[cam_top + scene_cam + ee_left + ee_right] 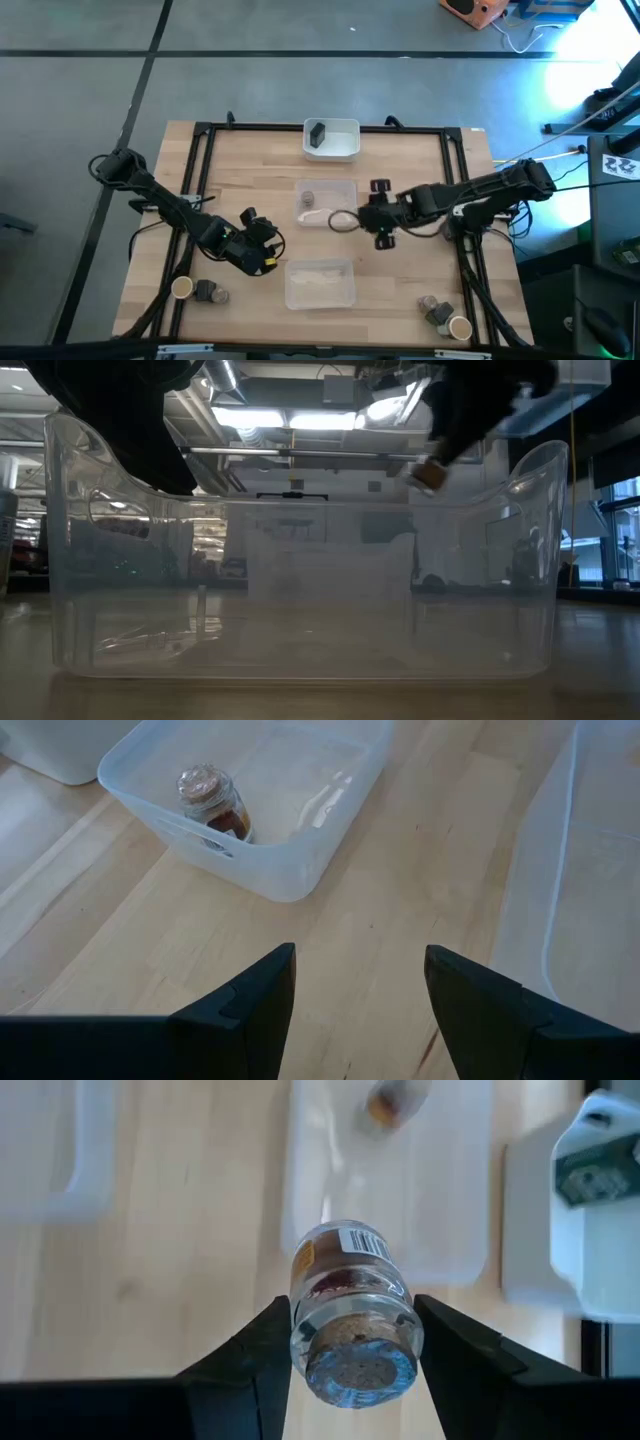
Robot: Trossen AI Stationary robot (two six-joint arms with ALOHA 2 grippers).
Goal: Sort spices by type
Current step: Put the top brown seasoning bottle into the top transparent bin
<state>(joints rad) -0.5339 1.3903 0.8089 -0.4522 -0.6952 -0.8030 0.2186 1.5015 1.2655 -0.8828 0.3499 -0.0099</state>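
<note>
We see three trays in a line down the middle of the bench [250, 180]. The white tray [346, 151] at the far edge holds one dark blocky spice container [317, 135]. The middle clear tray [345, 190] holds one cork-topped round jar [307, 198]; the left wrist view shows it upright in a corner, reddish-brown powder inside. The near clear tray [320, 284] looks empty from above; it fills the low view.

The right claw [352, 221] is pinching a glass spice jar [348, 1305] with a barcode label and cork stopper, lying sideways between the fingers, at the middle tray's right edge. In the low view the jar shows raised above the bench.

The left claw [268, 238] is spread, holding nothing, low over bare wood, left of the gap between the middle and near trays.

Loose spices: a tan-topped jar [182, 288] and grey jars [211, 294] sit together at the near left corner; a cream-topped jar [459, 327] and grey jars [433, 309] at the near right corner.

The bench is light butcher-block wood in a black frame, on a grey floor. The low view shows ceiling ducts and strip lights beyond.
</note>
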